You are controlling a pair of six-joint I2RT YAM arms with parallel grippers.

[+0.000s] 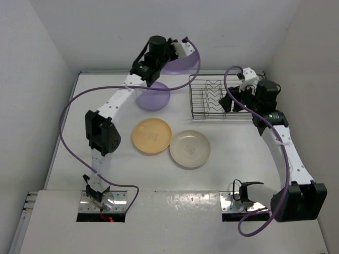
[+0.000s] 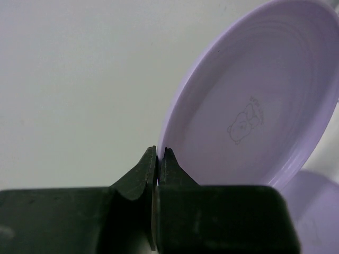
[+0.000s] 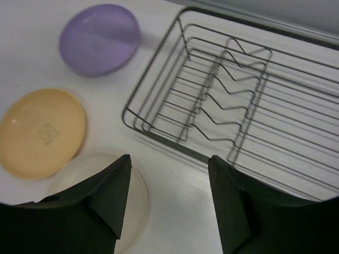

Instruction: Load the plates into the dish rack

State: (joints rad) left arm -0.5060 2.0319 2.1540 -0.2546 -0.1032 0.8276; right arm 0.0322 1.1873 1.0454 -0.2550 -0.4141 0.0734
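Left pincer (image 2: 158, 154) clamped on the rim of a lavender plate (image 2: 254, 106), held tilted in the air at upper centre of the top view, just left of the dish rack (image 1: 212, 100); right pincer (image 3: 169, 161) spread apart, empty, by the rack's right side. Bite looks shallow, though the view is poor: plate may swivel and strike the rack's wires instead of slotting in.

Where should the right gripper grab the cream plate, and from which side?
Probably the rim of the cream plate, on the edge away from the orange-yellow plate, which crowds its other side. Bring the right gripper down from above. The plate lies flat and shallow, so only the raised rim offers a pinch.
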